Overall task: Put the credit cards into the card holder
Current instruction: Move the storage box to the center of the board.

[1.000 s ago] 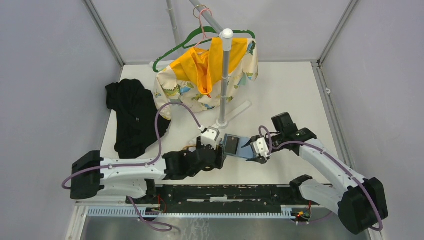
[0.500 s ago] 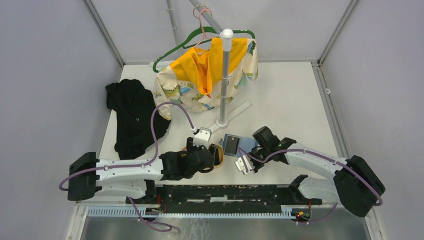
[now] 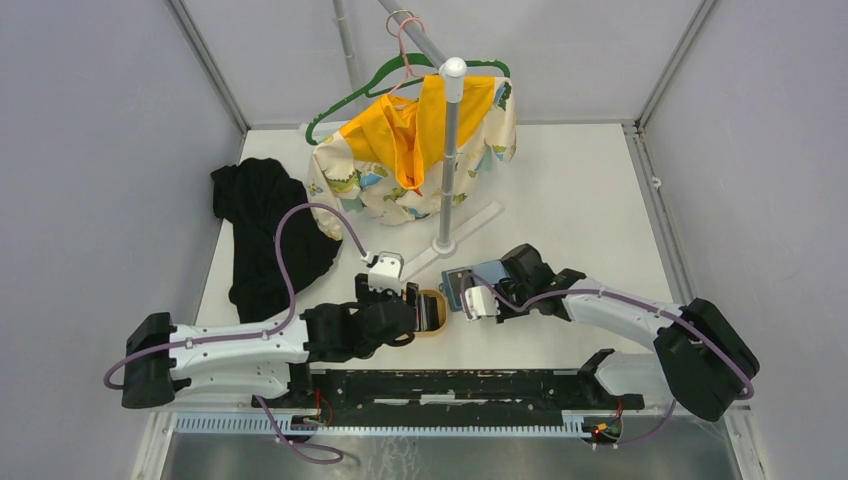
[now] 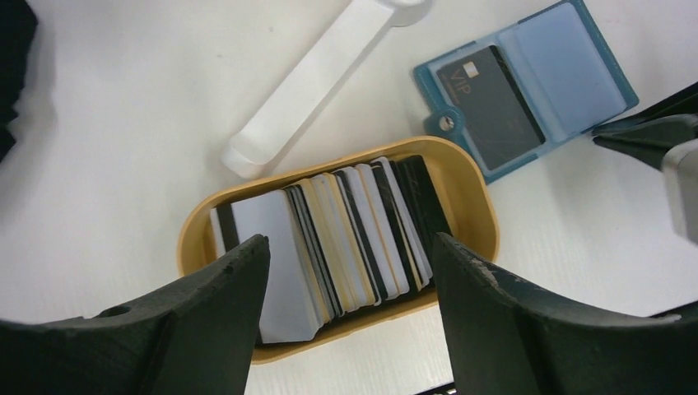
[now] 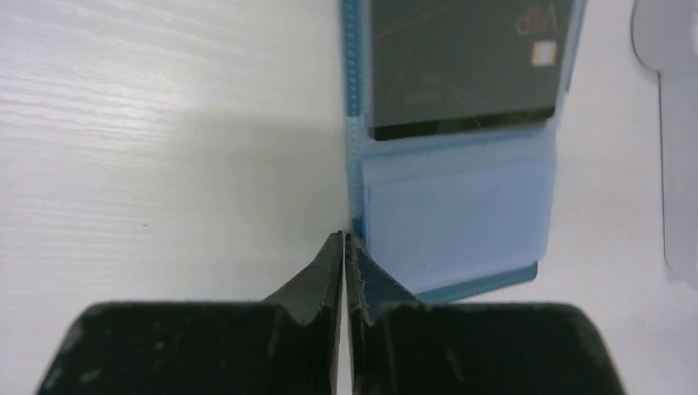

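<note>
The credit cards point(image 4: 346, 239) stand on edge as dark and light stripes in a tan oval tray point(image 4: 473, 206). My left gripper point(image 4: 350, 247) is open and empty, just above the tray, with its jaws spread either side of the cards. The teal card holder point(image 4: 568, 78) lies open beyond the tray, with a black card point(image 4: 490, 103) in one pocket. My right gripper point(image 5: 344, 240) is shut, its tips at the edge of the card holder point(image 5: 457, 206). In the top view the left gripper point(image 3: 415, 308) and right gripper point(image 3: 468, 292) flank the tray point(image 3: 437, 326).
A white stand foot point(image 4: 317, 78) lies just behind the tray; its pole point(image 3: 448, 160) carries a yellow patterned garment point(image 3: 415, 150) on hangers. A black cloth point(image 3: 265, 230) lies at the left. Grey walls close in the table.
My left gripper has drawn back from the card holder to above the tray. My right gripper has come down and now sits shut at the holder's edge.
</note>
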`<state>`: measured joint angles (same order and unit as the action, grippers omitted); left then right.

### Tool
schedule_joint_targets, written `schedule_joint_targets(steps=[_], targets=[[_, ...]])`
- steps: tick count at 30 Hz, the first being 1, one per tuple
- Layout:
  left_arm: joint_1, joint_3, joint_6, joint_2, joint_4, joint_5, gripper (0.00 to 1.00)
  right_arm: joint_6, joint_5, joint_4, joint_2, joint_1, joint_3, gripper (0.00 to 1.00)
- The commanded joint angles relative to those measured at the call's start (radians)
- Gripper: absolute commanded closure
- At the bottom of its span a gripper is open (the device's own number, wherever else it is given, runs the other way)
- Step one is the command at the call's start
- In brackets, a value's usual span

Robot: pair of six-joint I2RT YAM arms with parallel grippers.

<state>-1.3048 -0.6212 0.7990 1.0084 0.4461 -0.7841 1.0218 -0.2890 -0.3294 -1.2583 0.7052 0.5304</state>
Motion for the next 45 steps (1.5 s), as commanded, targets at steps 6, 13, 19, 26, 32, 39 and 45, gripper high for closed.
schedule_joint_targets(steps=[6, 13, 19, 26, 32, 39, 45], targets=[[0.024, 0.020, 0.156, -0.136, 0.127, -0.108, 0.14, -0.023, -0.360, -0.103, 0.128, -0.062, 0.120, 0.81], [0.197, 0.085, 0.097, -0.206, 0.085, 0.039, 0.12, -0.230, -0.608, -0.085, 0.004, -0.007, 0.305, 0.67], [0.310, 0.150, 0.098, -0.296, 0.062, 0.123, 0.15, -0.679, -0.557, 0.211, -0.122, 0.084, 0.338, 0.65], [0.314, 0.217, 0.161, -0.367, 0.087, 0.146, 0.38, -0.928, -0.473, 0.407, -0.180, 0.123, 0.257, 0.66], [0.313, 0.168, 0.195, -0.218, 0.122, 0.158, 0.56, -1.176, -0.293, 0.542, -0.198, 0.142, 0.186, 0.66], [0.315, 0.109, 0.233, -0.025, 0.173, 0.176, 0.69, -1.312, -0.194, 0.543, -0.233, 0.163, 0.193, 0.60], [0.313, 0.109, 0.253, -0.015, 0.165, 0.215, 0.77, -1.377, -0.118, 0.510, -0.219, 0.169, 0.188, 0.49]])
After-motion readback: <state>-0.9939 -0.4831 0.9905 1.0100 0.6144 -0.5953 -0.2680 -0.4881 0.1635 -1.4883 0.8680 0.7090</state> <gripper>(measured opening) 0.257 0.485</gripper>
